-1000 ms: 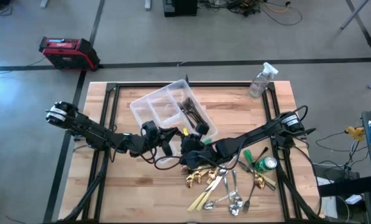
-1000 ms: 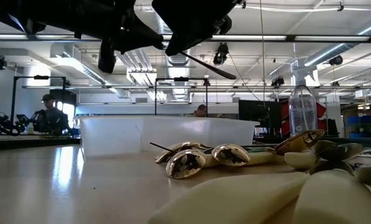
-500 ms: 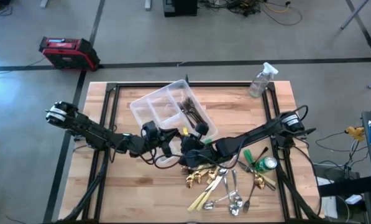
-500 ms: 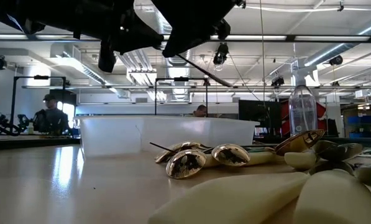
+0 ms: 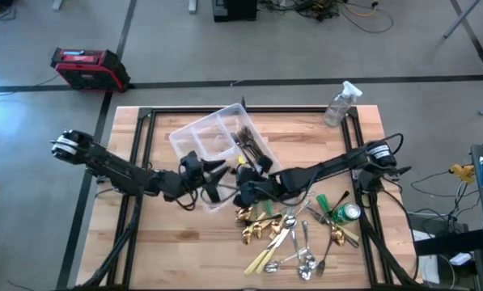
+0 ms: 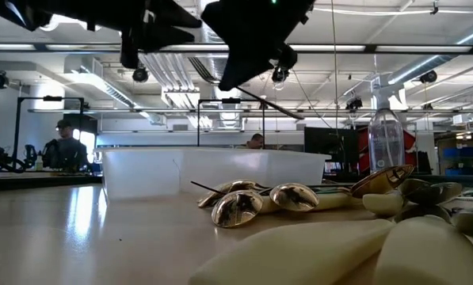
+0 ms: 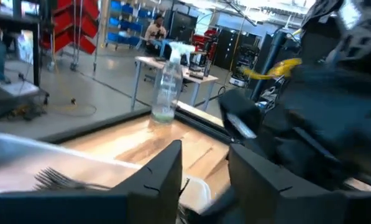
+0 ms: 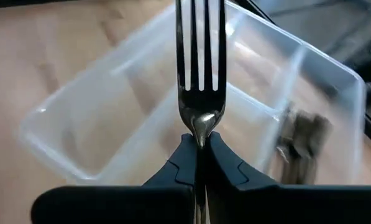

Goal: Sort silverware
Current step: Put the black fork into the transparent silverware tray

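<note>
A dark fork (image 8: 201, 74) sits pinched in the closed right gripper (image 8: 199, 151), tines out over the clear tray (image 8: 79, 118). More forks (image 5: 249, 144) lie in the tray's right compartment. The left gripper (image 7: 204, 180), fingers apart and empty, hangs beside it. Spoons and knives (image 5: 294, 242) lie heaped by the green can (image 5: 344, 212).

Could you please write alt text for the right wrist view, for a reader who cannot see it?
The right gripper is shut on a dark fork, tines pointing away, over a clear divided tray on the wooden table. More dark forks lie in one compartment.
</note>
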`<state>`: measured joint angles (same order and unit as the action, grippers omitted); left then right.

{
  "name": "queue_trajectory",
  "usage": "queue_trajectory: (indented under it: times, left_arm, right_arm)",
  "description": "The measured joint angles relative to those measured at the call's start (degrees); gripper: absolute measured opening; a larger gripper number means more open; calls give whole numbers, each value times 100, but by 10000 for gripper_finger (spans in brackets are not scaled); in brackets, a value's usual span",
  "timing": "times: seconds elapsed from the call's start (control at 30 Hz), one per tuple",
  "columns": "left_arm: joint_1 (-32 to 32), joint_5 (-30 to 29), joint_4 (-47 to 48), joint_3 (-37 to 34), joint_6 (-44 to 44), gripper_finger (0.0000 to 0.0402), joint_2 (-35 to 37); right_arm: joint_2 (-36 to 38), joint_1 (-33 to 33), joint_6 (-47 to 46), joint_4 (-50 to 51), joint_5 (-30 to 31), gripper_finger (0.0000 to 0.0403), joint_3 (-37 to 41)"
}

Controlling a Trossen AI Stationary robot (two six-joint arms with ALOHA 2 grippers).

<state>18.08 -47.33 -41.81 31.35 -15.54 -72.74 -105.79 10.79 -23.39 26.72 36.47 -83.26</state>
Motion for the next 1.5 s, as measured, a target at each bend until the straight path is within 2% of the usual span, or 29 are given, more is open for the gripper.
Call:
queue_trajectory:
  times: [0.13,0.27,0.4,0.57,0.97,1.1,1.23,1.37,1.43,1.5]
  left_arm:
    - [23,-182,608,0,510,152,853]
    - [37,-178,1182,2,740,170,1672]
    - [67,-183,1871,0,694,180,2189]
    - [75,-176,2398,0,490,179,2440]
    - [75,-170,2794,-2,592,160,2464]
    - [75,-175,3214,-9,716,161,2825]
    - [75,-184,3727,-11,883,165,3414]
    - [75,-153,4245,-28,1187,166,3929]
    - [73,-45,4408,-139,1384,164,4093]
    - [75,325,4401,-358,1604,160,4158]
  right_arm:
    - [128,-373,-66,371,-133,0,0]
    - [160,-910,-7,403,-636,0,0]
    - [0,-1536,-32,407,-1158,0,0]
    - [-323,-2258,-263,409,-2087,0,0]
    - [-1302,-2917,-656,406,-2956,5,-1]
    - [-1321,-2905,-545,422,-2937,42,-2]
    - [-1185,-2907,-335,538,-2957,102,1]
    - [-890,-2867,262,751,-2940,162,4]
    - [-676,-2753,540,978,-2905,185,4]
    - [-432,-2561,802,1234,-2900,201,4]
